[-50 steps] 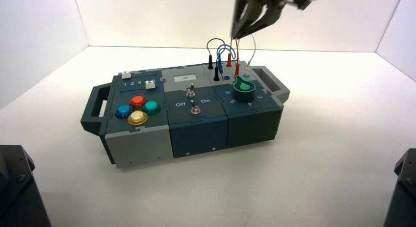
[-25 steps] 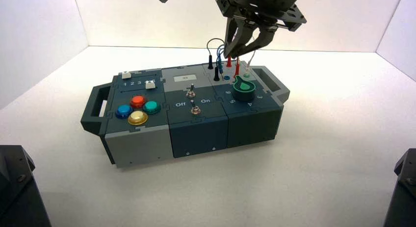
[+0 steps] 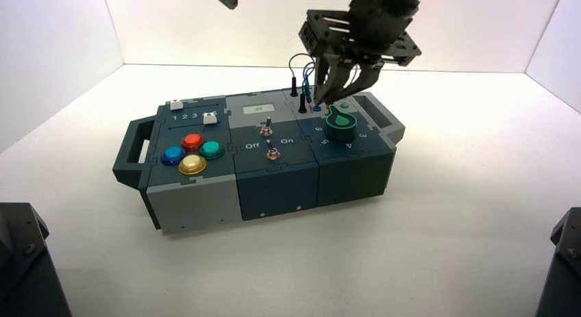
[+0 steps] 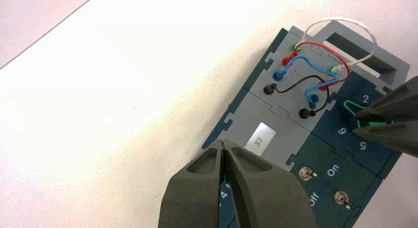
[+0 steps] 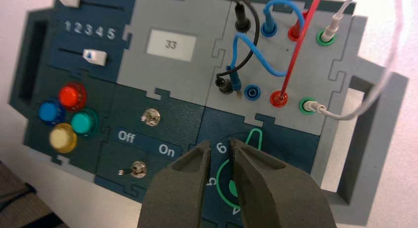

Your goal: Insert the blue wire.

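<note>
We see both claws moved nearer: right claw, slightly parted, empty, above the knob; left claw, closed, empty, far side. Blue wire: far end seated, near plug loose beside its blue socket. We judge grasping comes next, then alignment.
</note>
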`<action>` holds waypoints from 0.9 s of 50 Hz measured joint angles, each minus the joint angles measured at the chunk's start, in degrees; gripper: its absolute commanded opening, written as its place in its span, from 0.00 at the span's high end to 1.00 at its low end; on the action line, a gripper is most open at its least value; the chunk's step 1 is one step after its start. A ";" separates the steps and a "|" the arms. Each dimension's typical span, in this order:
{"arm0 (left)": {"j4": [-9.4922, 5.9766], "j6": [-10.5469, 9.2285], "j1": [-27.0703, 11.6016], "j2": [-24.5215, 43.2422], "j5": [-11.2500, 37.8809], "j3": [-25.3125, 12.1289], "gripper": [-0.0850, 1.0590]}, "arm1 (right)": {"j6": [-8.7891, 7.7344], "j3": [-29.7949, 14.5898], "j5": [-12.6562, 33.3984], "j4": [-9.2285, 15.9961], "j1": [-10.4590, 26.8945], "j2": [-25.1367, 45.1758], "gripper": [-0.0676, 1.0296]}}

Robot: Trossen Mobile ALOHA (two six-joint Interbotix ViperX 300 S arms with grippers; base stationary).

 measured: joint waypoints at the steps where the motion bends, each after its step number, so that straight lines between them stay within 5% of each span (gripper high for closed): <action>1: -0.09 0.00 -0.09 0.09 0.00 0.00 0.95 | -0.09 -0.09 -0.09 -0.09 0.00 0.18 0.71; 45: 0.00 0.09 0.00 1.05 -0.35 0.00 0.95 | -0.09 -2.20 -4.04 -1.93 -0.09 3.96 0.69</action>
